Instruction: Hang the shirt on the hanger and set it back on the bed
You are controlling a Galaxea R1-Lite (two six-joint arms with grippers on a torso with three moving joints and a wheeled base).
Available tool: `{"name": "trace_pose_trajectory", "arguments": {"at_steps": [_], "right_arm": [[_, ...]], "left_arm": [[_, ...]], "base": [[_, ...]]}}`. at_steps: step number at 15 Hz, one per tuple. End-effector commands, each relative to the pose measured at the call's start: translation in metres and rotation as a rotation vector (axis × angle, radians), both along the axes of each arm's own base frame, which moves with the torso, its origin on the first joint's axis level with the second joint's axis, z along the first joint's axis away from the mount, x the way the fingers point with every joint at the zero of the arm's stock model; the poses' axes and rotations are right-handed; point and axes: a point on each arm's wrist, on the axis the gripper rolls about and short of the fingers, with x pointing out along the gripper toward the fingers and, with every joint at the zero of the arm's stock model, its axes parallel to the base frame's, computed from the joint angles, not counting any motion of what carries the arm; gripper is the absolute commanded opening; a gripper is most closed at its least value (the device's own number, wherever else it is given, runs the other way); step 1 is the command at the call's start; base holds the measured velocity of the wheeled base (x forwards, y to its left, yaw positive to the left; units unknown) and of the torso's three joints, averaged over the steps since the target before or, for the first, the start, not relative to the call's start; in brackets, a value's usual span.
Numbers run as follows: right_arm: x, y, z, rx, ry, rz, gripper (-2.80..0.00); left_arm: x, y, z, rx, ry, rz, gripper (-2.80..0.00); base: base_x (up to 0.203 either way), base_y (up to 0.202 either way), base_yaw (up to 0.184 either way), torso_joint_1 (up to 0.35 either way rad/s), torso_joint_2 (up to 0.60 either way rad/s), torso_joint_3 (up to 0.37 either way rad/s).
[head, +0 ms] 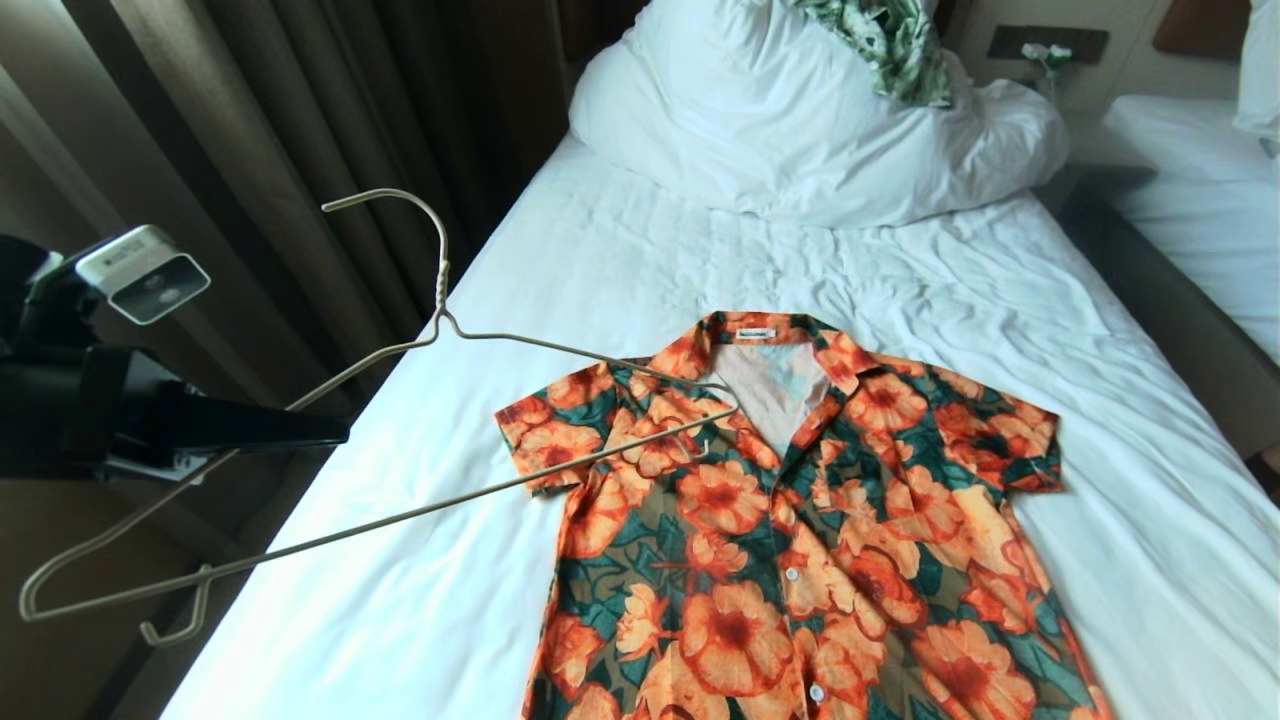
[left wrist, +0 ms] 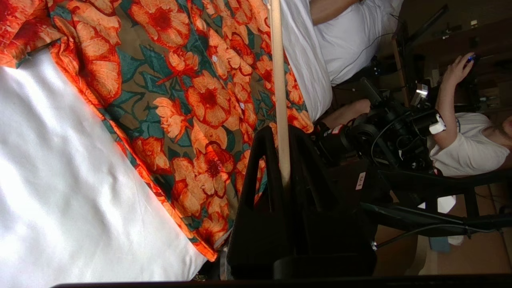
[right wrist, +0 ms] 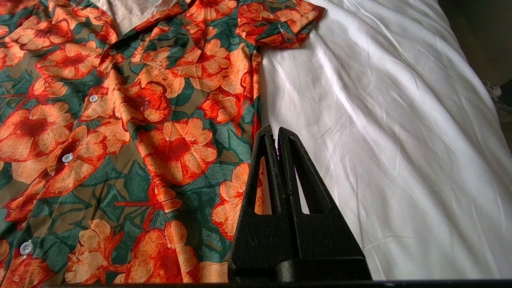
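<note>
The orange-flowered shirt (head: 800, 540) lies flat and buttoned on the bed (head: 620, 260), collar toward the pillow. My left gripper (head: 338, 433) hovers off the bed's left side, shut on the cream wire hanger (head: 441, 295). The hanger is held tilted in the air, its far corner over the shirt's shoulder beside the collar. In the left wrist view the hanger wire (left wrist: 278, 80) runs between the closed fingers of the left gripper (left wrist: 279, 130), above the shirt (left wrist: 192, 92). The right gripper (right wrist: 277, 130) is shut and empty, low over the side edge of the shirt (right wrist: 120, 132). It does not show in the head view.
A bulky white pillow (head: 760, 110) with a green-and-white leaf-print cloth (head: 895, 40) on it lies at the bed's head. Dark curtains (head: 300, 120) hang at the left. A second bed (head: 1200, 170) stands to the right. A seated person (left wrist: 468, 144) is beyond the bed's foot.
</note>
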Motion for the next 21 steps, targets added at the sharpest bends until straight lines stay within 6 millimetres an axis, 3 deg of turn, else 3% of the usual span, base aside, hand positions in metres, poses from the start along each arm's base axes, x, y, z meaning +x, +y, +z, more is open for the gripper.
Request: {"name": "trace_pose_trajectory", "arguments": {"at_steps": [1, 7, 15, 21], "right_arm": [[0.000, 0.000, 0.000, 0.000, -0.001, 0.000, -2.80], [0.000, 0.000, 0.000, 0.000, -0.001, 0.000, -2.80], [0.000, 0.000, 0.000, 0.000, -0.001, 0.000, -2.80], [0.000, 0.000, 0.000, 0.000, 0.001, 0.000, -2.80]], "left_arm": [[-0.009, -0.003, 0.007, -0.002, -0.025, -0.007, -2.80], [-0.021, -0.005, 0.015, 0.018, -0.042, 0.015, -2.80], [-0.018, -0.027, 0.018, 0.057, -0.065, -0.073, -2.80], [-0.016, -0.031, 0.021, 0.065, -0.068, -0.060, -2.80]], "base": [[0.000, 0.000, 0.000, 0.000, 0.00, 0.000], [0.000, 0.000, 0.000, 0.000, 0.00, 0.000], [0.000, 0.000, 0.000, 0.000, 0.00, 0.000], [0.000, 0.000, 0.000, 0.000, 0.00, 0.000]]}}
